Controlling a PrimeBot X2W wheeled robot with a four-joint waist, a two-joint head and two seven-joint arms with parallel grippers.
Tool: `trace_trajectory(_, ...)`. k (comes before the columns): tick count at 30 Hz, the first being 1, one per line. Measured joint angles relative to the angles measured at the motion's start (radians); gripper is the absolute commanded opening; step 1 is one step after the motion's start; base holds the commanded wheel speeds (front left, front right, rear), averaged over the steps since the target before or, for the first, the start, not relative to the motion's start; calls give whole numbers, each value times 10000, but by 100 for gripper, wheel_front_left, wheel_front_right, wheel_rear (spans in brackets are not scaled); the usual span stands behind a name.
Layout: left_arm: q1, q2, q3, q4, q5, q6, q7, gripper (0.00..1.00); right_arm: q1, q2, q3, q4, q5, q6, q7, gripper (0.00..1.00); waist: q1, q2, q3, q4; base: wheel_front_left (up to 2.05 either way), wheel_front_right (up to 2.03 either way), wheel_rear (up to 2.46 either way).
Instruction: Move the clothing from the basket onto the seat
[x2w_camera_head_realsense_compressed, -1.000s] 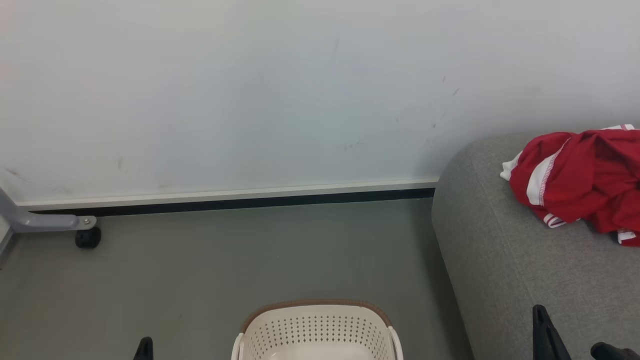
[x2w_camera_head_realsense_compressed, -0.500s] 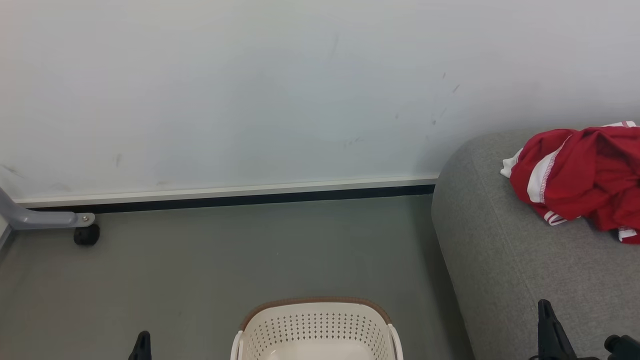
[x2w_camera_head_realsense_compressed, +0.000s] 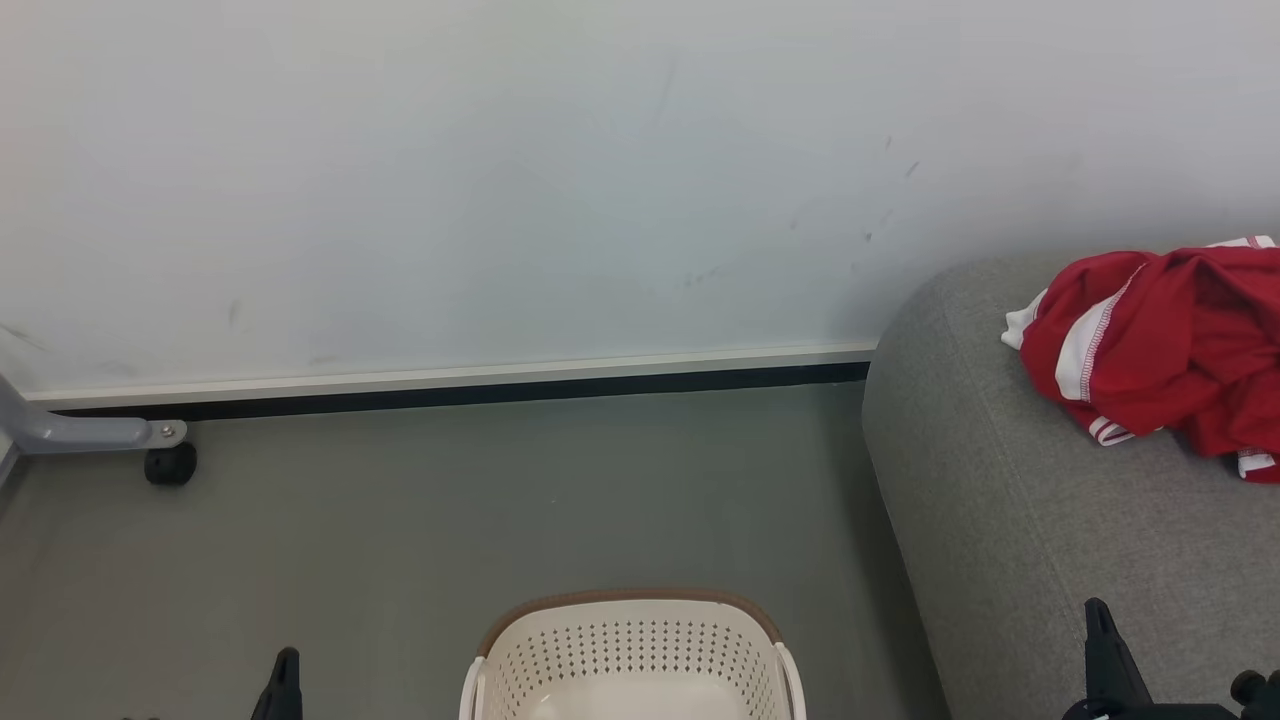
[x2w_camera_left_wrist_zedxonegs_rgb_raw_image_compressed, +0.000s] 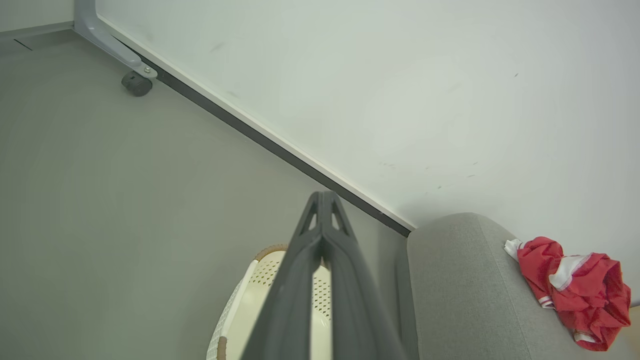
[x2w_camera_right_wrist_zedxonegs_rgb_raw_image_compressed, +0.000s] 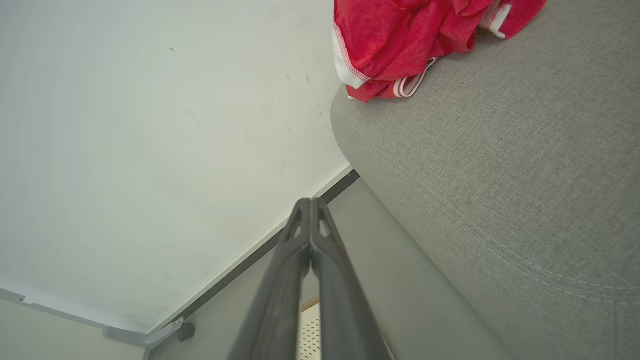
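Clothing (x2w_camera_head_realsense_compressed: 1150, 350) heaped on seat (x2w_camera_head_realsense_compressed: 1000, 520)

The basket (x2w_camera_head_realsense_compressed: 630, 650) was seen between the two grippers, its perforated wall and pale bottom exposed. The clothing was piled well ahead of the right gripper (x2w_camera_right_wrist_zedxonegs_rgb_raw_image_compressed: 311, 202), on the seat's far part. The left gripper (x2w_camera_left_wrist_zedxonegs_rgb_raw_image_compressed: 322, 197) and the right were held low, pointing forward, fingers pressed together.

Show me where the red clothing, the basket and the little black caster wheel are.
red clothing (x2w_camera_head_realsense_compressed: 1170, 370): head view, middle of the red fabric heap.
basket (x2w_camera_head_realsense_compressed: 630, 650): head view, its perforated far wall.
caster wheel (x2w_camera_head_realsense_compressed: 170, 466): head view, the black wheel itself.
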Motion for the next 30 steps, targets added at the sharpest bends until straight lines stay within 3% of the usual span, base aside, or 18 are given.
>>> trace_trajectory(30, -790, -583, 803, 418, -2966, -621, 949, 0, -637, 276, -794, 579, 3455, 673, 932, 0, 0, 0, 205, -31, 0, 0, 0)
